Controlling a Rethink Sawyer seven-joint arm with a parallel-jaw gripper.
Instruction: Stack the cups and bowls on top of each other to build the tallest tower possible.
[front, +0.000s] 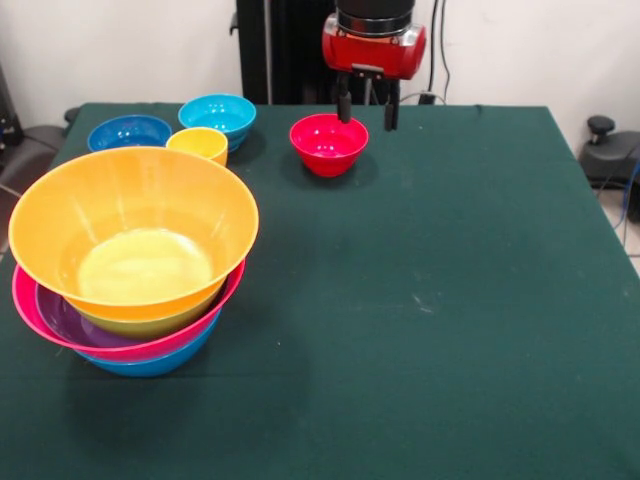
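The tower stands at the near left: a large orange bowl (130, 225) on top, tilted, nested in a green bowl (150, 322), a purple bowl (58, 308), a pink bowl (195, 332) and a blue bowl (150, 365) at the bottom. A small red bowl (328, 142) sits alone at the far middle. My gripper (367, 110) hangs open and empty high above the table, over the red bowl's right side. A light blue bowl (218, 113), a dark blue bowl (128, 131) and a yellow-orange cup (198, 143) stand together at the far left. The red cup is out of view.
The green table (450, 300) ends at a right edge near a black device (608, 150) on the floor. The robot's black pedestal (290, 50) stands behind the far edge, with cables on the wall beside it.
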